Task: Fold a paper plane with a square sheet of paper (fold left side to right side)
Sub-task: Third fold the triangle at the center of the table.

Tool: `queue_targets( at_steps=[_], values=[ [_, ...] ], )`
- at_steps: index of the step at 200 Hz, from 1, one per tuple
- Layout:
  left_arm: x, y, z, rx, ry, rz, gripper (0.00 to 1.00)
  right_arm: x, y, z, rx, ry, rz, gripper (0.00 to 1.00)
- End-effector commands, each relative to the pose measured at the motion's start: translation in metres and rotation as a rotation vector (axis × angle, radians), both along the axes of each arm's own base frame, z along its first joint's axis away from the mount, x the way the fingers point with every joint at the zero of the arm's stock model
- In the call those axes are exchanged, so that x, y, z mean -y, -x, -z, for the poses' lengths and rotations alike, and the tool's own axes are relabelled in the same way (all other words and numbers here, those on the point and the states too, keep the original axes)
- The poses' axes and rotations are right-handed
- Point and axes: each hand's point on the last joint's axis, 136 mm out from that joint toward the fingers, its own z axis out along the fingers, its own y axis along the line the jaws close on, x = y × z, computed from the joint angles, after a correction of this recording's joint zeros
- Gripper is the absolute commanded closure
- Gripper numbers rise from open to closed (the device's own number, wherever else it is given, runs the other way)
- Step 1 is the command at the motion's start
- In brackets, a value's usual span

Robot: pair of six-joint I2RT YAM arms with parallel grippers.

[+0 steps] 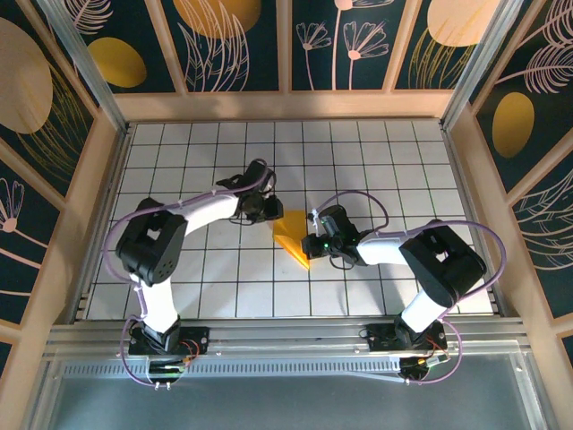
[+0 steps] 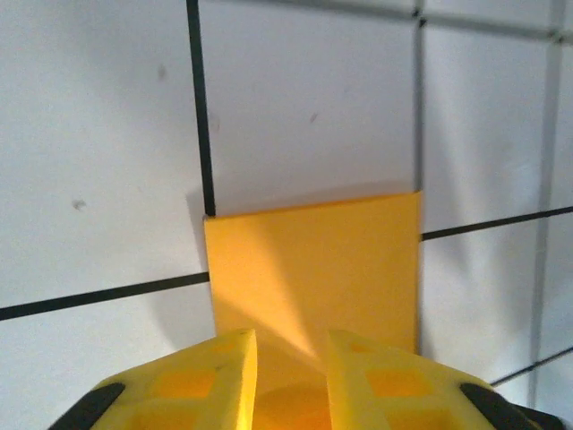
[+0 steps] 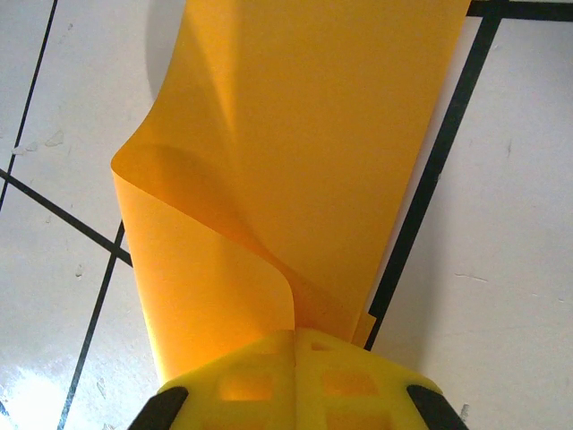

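My right claw (image 3: 295,348) pinches the right edge of the square sheet of paper (image 3: 304,152), folded at mid-surface (image 1: 376,161). My left claw (image 2: 292,349) stands slightly spread at its far-left corner.

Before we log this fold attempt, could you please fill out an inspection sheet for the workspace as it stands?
Surface: white tiled table with black grid lines; faint specks in the wrist views.
Job's things: orange-yellow paper sheet mid-table between the arms, partly folded; one layer curls up off the table in the right wrist view.
Clutter: nothing seen.
Grippers: left gripper slightly open over the sheet's edge; right gripper shut on the sheet.
Cables: purple cables loop off both arms.
Surroundings: wood-framed walls with dark floral panels; metal rail at the near edge.
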Motion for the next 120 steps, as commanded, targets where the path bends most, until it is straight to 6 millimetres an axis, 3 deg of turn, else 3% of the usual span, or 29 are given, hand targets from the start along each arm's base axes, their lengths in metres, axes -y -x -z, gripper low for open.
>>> queue_targets(
  at_steps=[1, 8, 29, 58, 85, 120],
  values=[
    [0.002, 0.01, -0.022, 0.061, 0.053, 0.047, 0.8, 0.016, 0.017, 0.026, -0.088, 0.082, 0.008, 1.0],
    [0.007, 0.017, -0.034, 0.084, 0.113, 0.07, 0.83, 0.015, 0.017, 0.026, -0.088, 0.082, 0.007, 1.0],
    [0.024, 0.045, -0.036, 0.077, 0.256, 0.138, 0.88, 0.015, 0.017, 0.027, -0.09, 0.083, 0.004, 1.0],
    [0.039, 0.079, -0.021, 0.016, 0.375, 0.191, 0.92, 0.015, 0.018, 0.028, -0.095, 0.087, 0.003, 1.0],
    [0.047, 0.089, -0.006, -0.02, 0.394, 0.202, 0.93, 0.015, 0.017, 0.028, -0.096, 0.089, 0.002, 1.0],
    [0.051, 0.088, 0.014, -0.057, 0.383, 0.199, 0.94, 0.015, 0.018, 0.029, -0.101, 0.093, 0.001, 1.0]
  ],
)
